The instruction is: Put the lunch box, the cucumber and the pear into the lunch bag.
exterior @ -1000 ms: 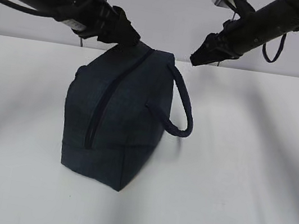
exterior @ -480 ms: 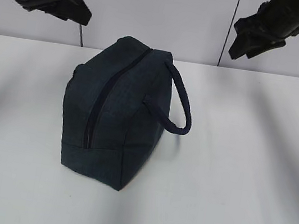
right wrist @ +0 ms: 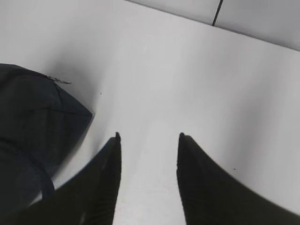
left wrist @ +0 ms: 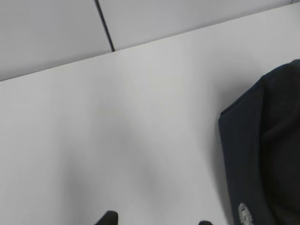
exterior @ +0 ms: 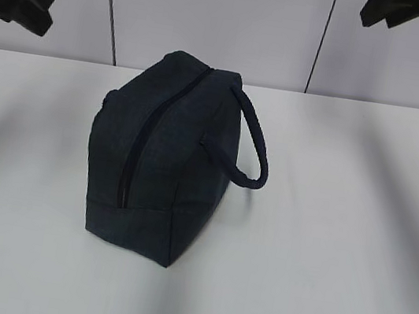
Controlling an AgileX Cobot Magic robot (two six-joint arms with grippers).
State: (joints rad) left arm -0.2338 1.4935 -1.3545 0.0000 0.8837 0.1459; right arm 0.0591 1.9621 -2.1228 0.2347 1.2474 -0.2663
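Note:
The dark navy lunch bag [exterior: 163,158] stands on the white table with its long top zipper [exterior: 144,143] closed and its padded loop handle [exterior: 254,152] hanging to the right. It also shows in the left wrist view [left wrist: 267,154] and in the right wrist view [right wrist: 33,117]. My left gripper [exterior: 34,6] hangs high at the far left, clear of the bag; its tips [left wrist: 157,221] stand apart and empty. My right gripper [exterior: 379,15] is high at the top right, open and empty [right wrist: 149,137]. The lunch box, cucumber and pear are out of view.
The white table [exterior: 338,249] spreads around the bag. A pale panelled wall [exterior: 216,15] stands behind the table's back edge. A small metal zipper pull [right wrist: 58,80] sticks out at the bag's end.
Both arms have risen and moved outward, away from the top of the bag, toward the upper corners. The bag stays in place with its zipper closed.

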